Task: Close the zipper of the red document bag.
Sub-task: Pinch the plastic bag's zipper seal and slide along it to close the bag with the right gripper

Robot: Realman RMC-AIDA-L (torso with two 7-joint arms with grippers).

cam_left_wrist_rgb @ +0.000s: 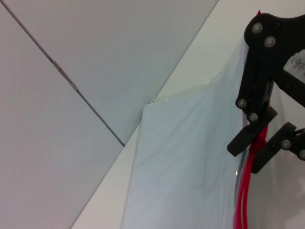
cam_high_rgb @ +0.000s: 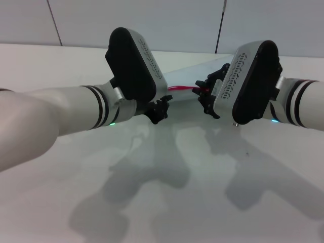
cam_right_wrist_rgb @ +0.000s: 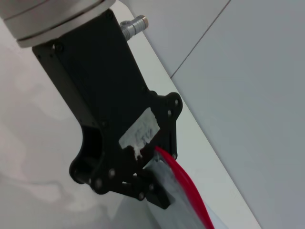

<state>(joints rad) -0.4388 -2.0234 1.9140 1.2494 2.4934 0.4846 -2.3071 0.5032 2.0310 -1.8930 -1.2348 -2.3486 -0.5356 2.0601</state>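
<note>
The red document bag (cam_high_rgb: pixel 195 68) is a pale translucent pouch held between my two grippers over the white table; its sheet (cam_left_wrist_rgb: pixel 186 162) fills part of the left wrist view. The zipper (cam_high_rgb: pixel 179 88) runs as a thin red strip between the grippers. My left gripper (cam_high_rgb: pixel 160 108) is shut on the bag's end, where the zipper (cam_right_wrist_rgb: pixel 188 191) comes out of the left gripper (cam_right_wrist_rgb: pixel 150 187). My right gripper (cam_high_rgb: pixel 205 93) is closing on the zipper (cam_left_wrist_rgb: pixel 243 200); the left wrist view shows the right gripper (cam_left_wrist_rgb: pixel 258 144) with its black fingers (cam_left_wrist_rgb: pixel 244 139) around the red strip.
The white table (cam_high_rgb: pixel 162 192) stretches toward me with only the arms' shadows on it. A grey panelled wall (cam_high_rgb: pixel 177 23) rises right behind the bag.
</note>
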